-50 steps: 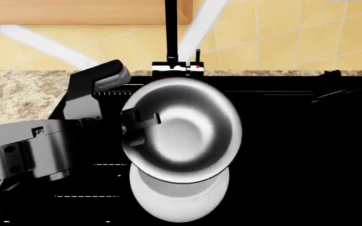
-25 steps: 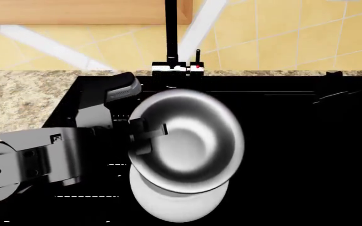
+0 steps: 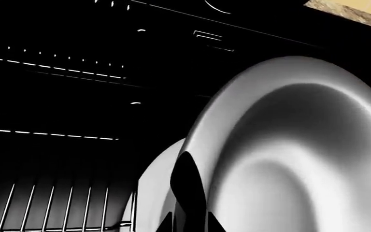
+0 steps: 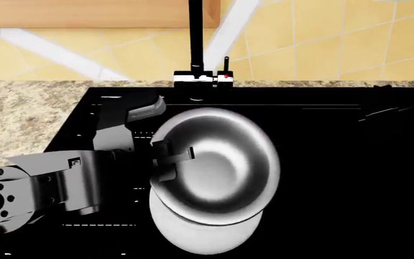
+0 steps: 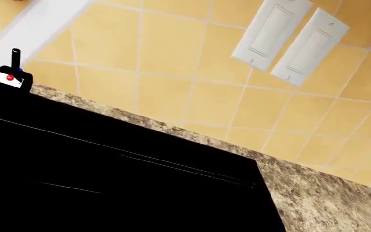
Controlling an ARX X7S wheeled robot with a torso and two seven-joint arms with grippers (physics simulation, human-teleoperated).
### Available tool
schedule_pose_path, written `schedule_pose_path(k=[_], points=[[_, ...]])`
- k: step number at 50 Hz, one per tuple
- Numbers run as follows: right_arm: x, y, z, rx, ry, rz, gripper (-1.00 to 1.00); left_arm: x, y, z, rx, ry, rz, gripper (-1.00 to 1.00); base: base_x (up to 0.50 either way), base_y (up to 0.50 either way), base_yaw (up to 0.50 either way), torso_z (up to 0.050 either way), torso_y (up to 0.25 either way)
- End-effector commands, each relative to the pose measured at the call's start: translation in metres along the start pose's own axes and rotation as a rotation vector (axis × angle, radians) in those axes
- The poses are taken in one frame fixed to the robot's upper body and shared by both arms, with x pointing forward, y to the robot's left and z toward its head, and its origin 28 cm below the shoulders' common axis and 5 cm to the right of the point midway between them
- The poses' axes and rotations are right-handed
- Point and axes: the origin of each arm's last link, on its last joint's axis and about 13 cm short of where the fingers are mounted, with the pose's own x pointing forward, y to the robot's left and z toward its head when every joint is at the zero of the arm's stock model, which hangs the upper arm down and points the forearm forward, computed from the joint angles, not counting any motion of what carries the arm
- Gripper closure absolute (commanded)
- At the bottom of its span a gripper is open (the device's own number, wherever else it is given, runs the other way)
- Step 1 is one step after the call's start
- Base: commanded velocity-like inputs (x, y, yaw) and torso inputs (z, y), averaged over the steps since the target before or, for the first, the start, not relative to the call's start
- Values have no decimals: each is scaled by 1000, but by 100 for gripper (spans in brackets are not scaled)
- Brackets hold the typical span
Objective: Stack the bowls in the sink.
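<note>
The left end effector was clamped on the near-left rim of the smaller round bowl, shiny silvery-grey outside and inside, one finger reaching over the rim into the hollow and the other below it. That pinch at the edge let the arm carry the bowl open side up, tipped a little toward the head camera, while leaving its underside free to settle into something.

The bowl hung over the wide glossy black sink, and directly beneath its near edge lay the larger glossy white bowl, only a crescent of it showing. In the left wrist view the silvery bowl filled the right part of the frame with the white bowl's rim just behind it; I could not tell whether the two touched. My guess was that the carried bowl was being lined up over the white one for nesting.

The right end effector was out of sight; its wrist camera showed the sink's edge, the speckled beige granite table and yellow wall tiles.
</note>
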Motion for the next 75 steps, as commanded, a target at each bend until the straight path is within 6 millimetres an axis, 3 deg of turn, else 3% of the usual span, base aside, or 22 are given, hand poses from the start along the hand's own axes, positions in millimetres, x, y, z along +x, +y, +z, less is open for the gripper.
schedule_pose_path(k=[1,7,8,27,44,58,75], points=[[1,0,-1,2,3,-1,-100,5,0,-1,1,7,4,100,0,0,0,0,0],[1,0,-2,1,4,0,-100,3,-1,-1,12,10,-3,100,0,0,0,0,0],[1,0,-2,0,5,0,-100,3,-1,-1,16,10,-4,-100,0,0,0,0,0],[0,-1,-1,1,6,-1,-100,-18,-5,10,31,-43,-50,-100,0,0,0,0,0],[-3,-4,1,9,3,-11,-100,-78,-11,41,23,-209,-70,-100,0,0,0,0,0],[-11,-8,3,8,-12,-18,-100,-122,-11,51,33,-315,-62,-100,0,0,0,0,0],[-50,-22,16,83,-188,7,-100,-153,10,42,186,-475,88,-100,0,0,0,0,0]])
